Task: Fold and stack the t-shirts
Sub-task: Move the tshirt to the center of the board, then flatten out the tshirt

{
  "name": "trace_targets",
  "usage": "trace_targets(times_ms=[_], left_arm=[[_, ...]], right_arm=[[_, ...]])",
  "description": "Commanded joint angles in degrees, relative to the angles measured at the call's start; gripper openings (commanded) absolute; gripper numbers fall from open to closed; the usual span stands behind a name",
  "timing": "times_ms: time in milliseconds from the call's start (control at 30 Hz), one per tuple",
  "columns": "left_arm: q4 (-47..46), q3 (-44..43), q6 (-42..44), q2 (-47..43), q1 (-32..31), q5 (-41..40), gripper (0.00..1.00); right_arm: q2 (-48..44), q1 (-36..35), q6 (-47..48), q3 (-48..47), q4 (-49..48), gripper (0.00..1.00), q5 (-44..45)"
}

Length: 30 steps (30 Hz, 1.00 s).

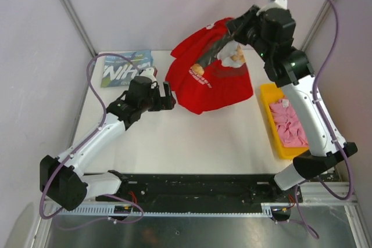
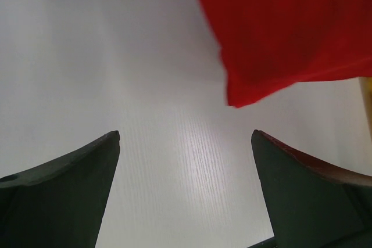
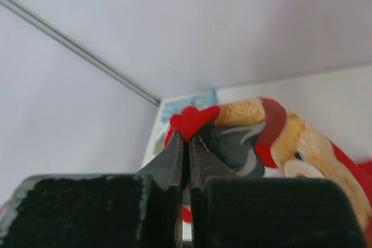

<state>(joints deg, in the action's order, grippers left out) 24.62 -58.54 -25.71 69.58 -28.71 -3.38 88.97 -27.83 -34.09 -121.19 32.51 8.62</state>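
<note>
The red t-shirt (image 1: 206, 79) with a cartoon face print and white lettering is raised off the table at the back centre. My right gripper (image 1: 204, 61) is shut on a pinch of its red cloth (image 3: 192, 121), the bear print (image 3: 302, 149) beside it. My left gripper (image 1: 170, 96) is open and empty just left of the shirt's lower edge; its wrist view shows the red hem (image 2: 279, 33) ahead above the bare table. The blue t-shirt (image 1: 125, 68) with white letters lies folded at the back left. The pink t-shirt (image 1: 288, 123) lies in the yellow tray.
The yellow plastic tray (image 1: 268, 94) stands at the right side of the table. White walls with metal posts enclose the back and sides. The black arm base rail (image 1: 197, 184) runs along the near edge.
</note>
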Motion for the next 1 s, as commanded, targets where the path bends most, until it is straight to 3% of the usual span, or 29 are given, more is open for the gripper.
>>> trace_targets(times_ms=[0,100,133,200,300,400,567,967], left_arm=[[-0.82,1.23,-2.59,-4.14,2.11,-2.75,0.99],[-0.62,2.29,-3.09,-5.51,3.53,-2.82,0.99],[-0.62,2.64,-3.19,-5.69,3.77,-2.58,0.99],[-0.56,3.19,-3.35,-5.27,4.06,-1.58,0.99],[-0.48,3.60,-4.25,-3.60,4.17,0.85,0.99],[-0.49,4.40,-5.74,-1.73,4.19,2.51,0.99],[-0.59,4.96,-8.21,2.07,4.13,6.61,0.96],[-0.51,9.66,-12.25,4.19,4.33,5.40,0.88]], right_arm=[[-9.72,0.50,-3.75,19.47,-8.73,0.00,-1.32],[-20.89,0.80,-8.23,45.55,-11.54,0.03,-2.03],[-23.68,0.83,-9.35,52.56,-10.82,0.11,-2.38],[-27.98,0.87,-10.77,62.85,-7.60,0.37,-3.00],[-33.26,0.12,-9.60,68.84,-1.27,0.68,-0.54],[-36.77,0.28,-7.52,68.83,2.78,0.86,1.66],[-33.38,0.33,-4.97,66.49,0.14,0.88,0.44],[-3.14,-8.53,4.04,49.37,-11.70,0.65,-3.04]])
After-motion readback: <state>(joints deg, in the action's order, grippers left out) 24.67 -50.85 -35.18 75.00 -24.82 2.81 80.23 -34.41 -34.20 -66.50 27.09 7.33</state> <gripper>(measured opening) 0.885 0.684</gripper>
